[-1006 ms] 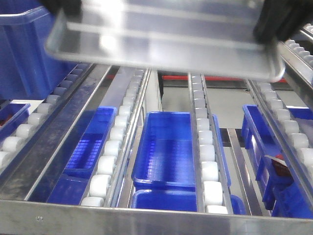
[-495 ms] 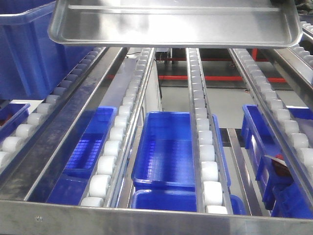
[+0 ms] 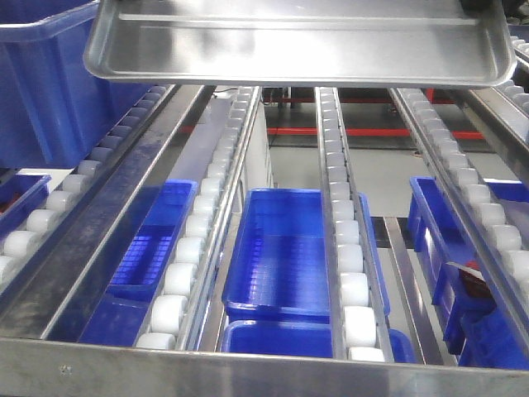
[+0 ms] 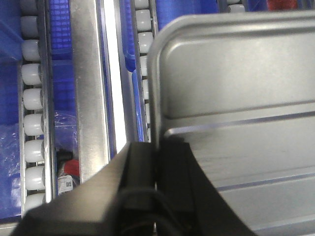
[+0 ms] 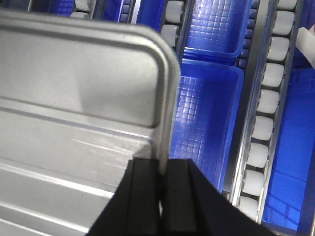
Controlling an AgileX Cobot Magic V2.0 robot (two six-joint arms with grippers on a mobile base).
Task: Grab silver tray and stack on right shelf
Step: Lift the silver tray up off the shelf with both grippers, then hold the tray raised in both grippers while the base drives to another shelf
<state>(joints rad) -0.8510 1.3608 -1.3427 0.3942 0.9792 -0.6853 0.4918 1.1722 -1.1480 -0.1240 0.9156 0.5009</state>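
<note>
The silver tray (image 3: 297,45) hangs level above the roller lanes at the top of the front view, its ridged base facing me. My left gripper (image 4: 156,147) is shut on the tray (image 4: 236,98) at its left rim. My right gripper (image 5: 160,164) is shut on the tray (image 5: 74,98) at its right rim, and only a dark bit of it shows in the front view's top right corner. Below lies the right shelf, its flat front rail (image 3: 248,368) nearest me and lanes of white rollers (image 3: 343,248) running away from it.
A big blue crate (image 3: 41,83) sits on the left lane beside the tray's left end. Shallow blue crates (image 3: 281,248) lie on the level below, seen between the lanes. Steel lane rails (image 3: 124,215) run front to back.
A second ago the tray was tilted and blurred with both grippers showing. It has levelled out, and over the last half second its front edge dropped slightly in the view.
</note>
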